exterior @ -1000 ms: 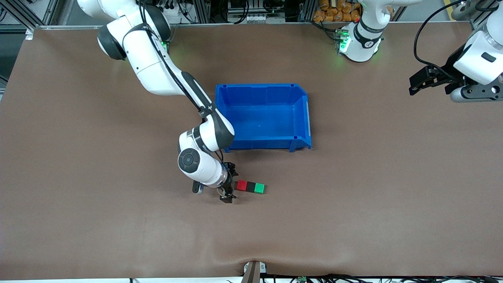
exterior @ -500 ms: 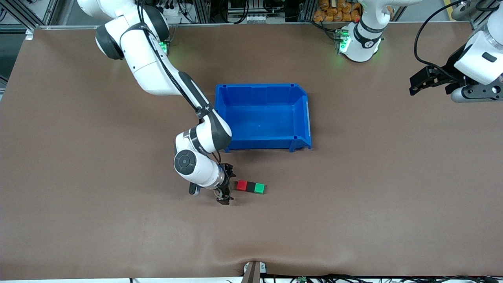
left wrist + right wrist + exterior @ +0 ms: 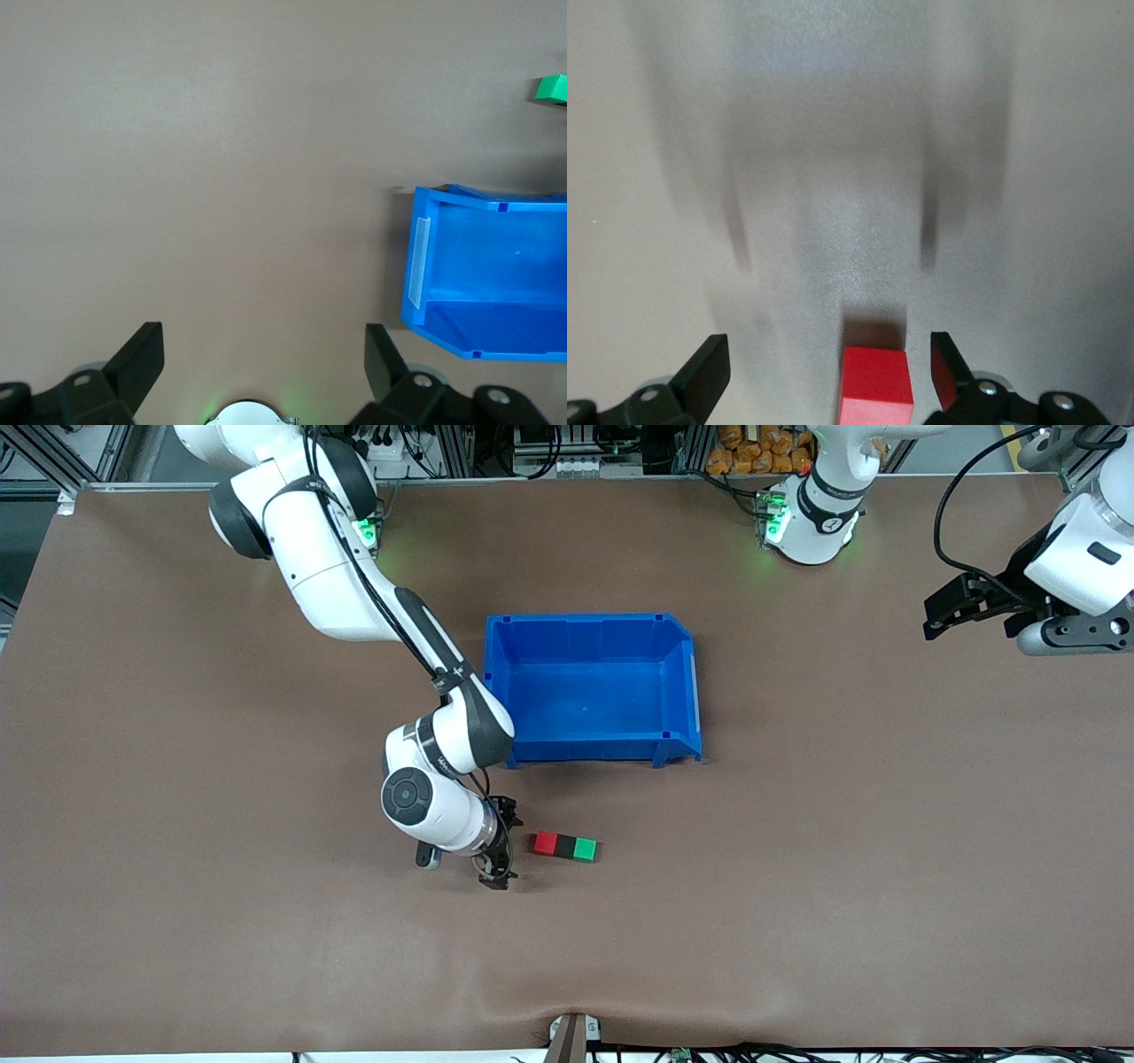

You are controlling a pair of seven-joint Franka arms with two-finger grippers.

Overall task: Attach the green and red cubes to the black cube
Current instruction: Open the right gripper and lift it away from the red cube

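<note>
Lying end-to-end: red cube (image 3: 545,843), black cube (image 3: 564,847), green cube (image 3: 584,850), row along table length

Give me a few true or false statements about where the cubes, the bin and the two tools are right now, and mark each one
1. The red cube, black cube and green cube lie in one touching row. True.
2. The row sits inside the blue bin. False: it lies on the table, nearer the front camera than the bin.
3. The right tool grips the red cube. False: it is open and empty, beside the row's red end.
4. The left tool is open, waiting up at the left arm's end of the table. True.
5. The black cube is at one end of the row. False: it is in the middle.
</note>
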